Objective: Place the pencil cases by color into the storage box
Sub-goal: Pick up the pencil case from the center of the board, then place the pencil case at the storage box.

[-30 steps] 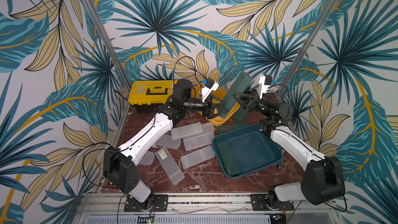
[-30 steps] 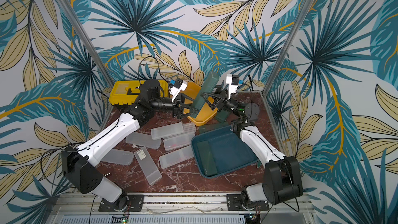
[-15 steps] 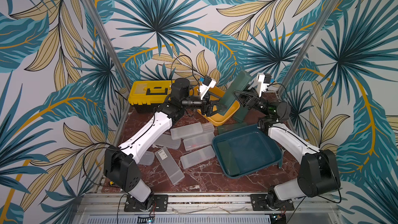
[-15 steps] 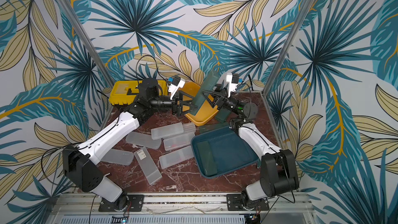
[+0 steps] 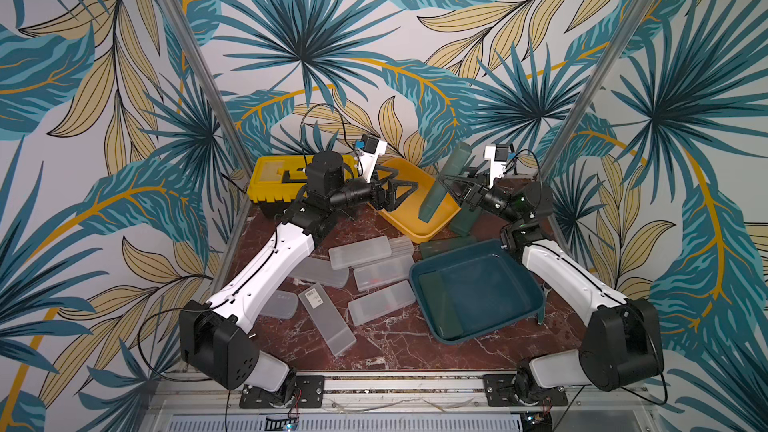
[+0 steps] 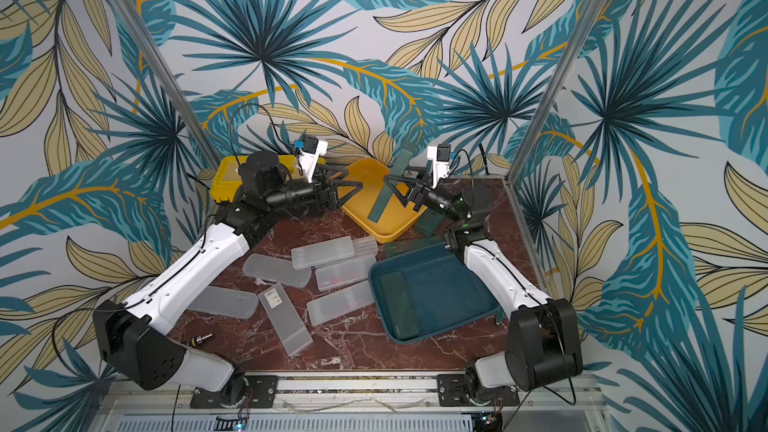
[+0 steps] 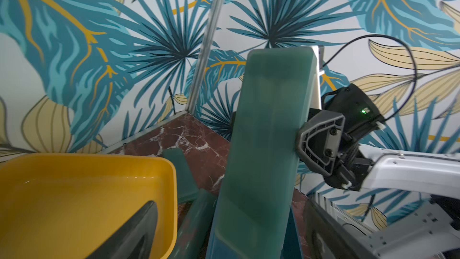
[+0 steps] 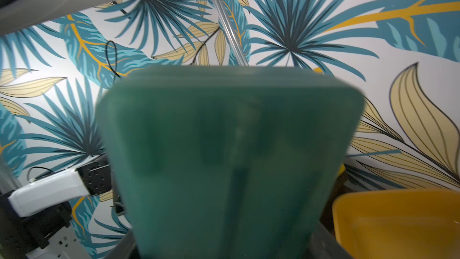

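Two arms meet at the back of the bench, over the yellow tray. The right pincer is clamped on a dark green case, gripping it across its width about midway along. The case stands steeply tilted, with its lower end down over the yellow tray. Whether it touches the tray floor, I cannot tell. In the left wrist view the case fills the middle, with a black finger pressed against its edge. In the right wrist view it is a blurred green slab close to the lens.

The left pincer faces that case from just beside it. Its jaws are spread wide and nothing is between them.

The teal tray sits nearer the front on the right, and one green case lies flat along its left wall. Two more green cases are wedged between the yellow tray and the teal one.

Several white cases lie scattered on the bench left of the teal tray, some overlapping. One of them carries a barcode sticker and lies at an angle nearest the front. A yellow toolbox sits in the back left corner, behind the left arm.
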